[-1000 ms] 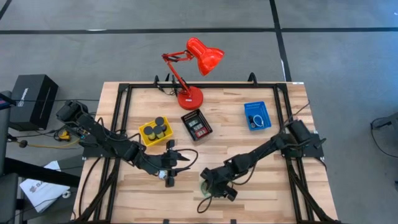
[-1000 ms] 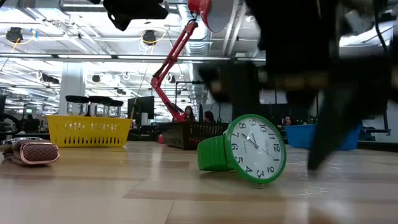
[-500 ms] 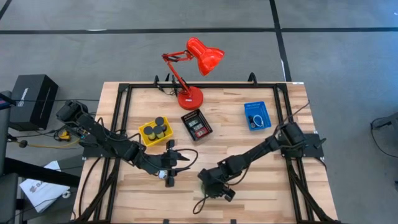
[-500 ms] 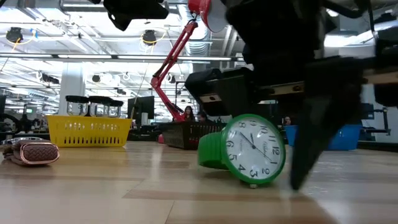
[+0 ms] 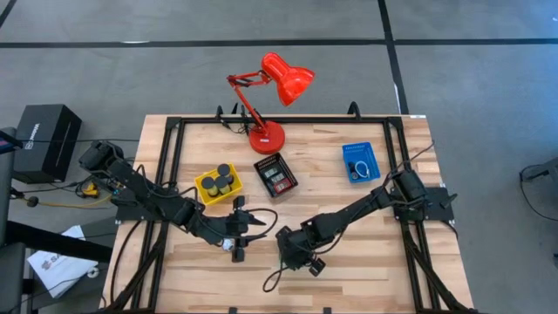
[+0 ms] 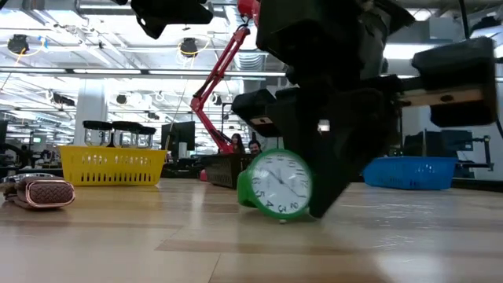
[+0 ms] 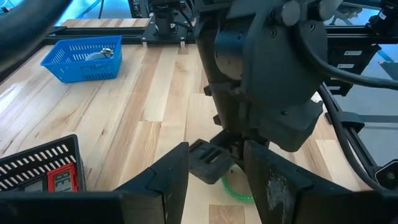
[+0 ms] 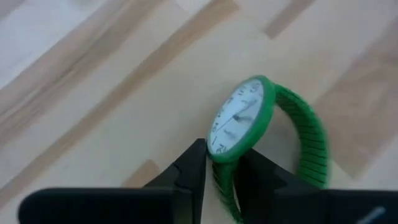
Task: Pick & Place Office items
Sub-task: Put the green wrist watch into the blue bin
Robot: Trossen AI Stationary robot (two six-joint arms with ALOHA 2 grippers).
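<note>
A green wristwatch (image 6: 275,185) with a white dial stands on edge on the wooden table (image 5: 366,262), near the front middle. My right gripper (image 8: 225,177) is down over it and closing on its case (image 8: 239,124). In the high view this gripper (image 5: 294,253) hides the watch. My left gripper (image 5: 242,225) hovers just to the left, open, with nothing between its fingers (image 7: 168,183). Its wrist view looks at the right gripper and a bit of green band (image 7: 239,190). My right gripper has the rim of the watch's round case (image 8: 222,154) between its two fingers, one on the dial side and one on the back, where the band starts. The fingers come from above, slanting down. The watch stands upright, its lower edge (image 6: 283,220) on the table.
Toward the far edge stand a yellow tray (image 5: 218,184) with black cylinders, a black mesh tray (image 5: 275,174) with red pieces, a blue tray (image 5: 360,162) and the red lamp (image 5: 266,137). A small brown woven thing (image 6: 35,192) lies at the near left.
My right gripper has moved toward the table's left edge and is closing on the watch. The watch has slid left along the table with it and turned, so that its dial faces more toward the near edge.
</note>
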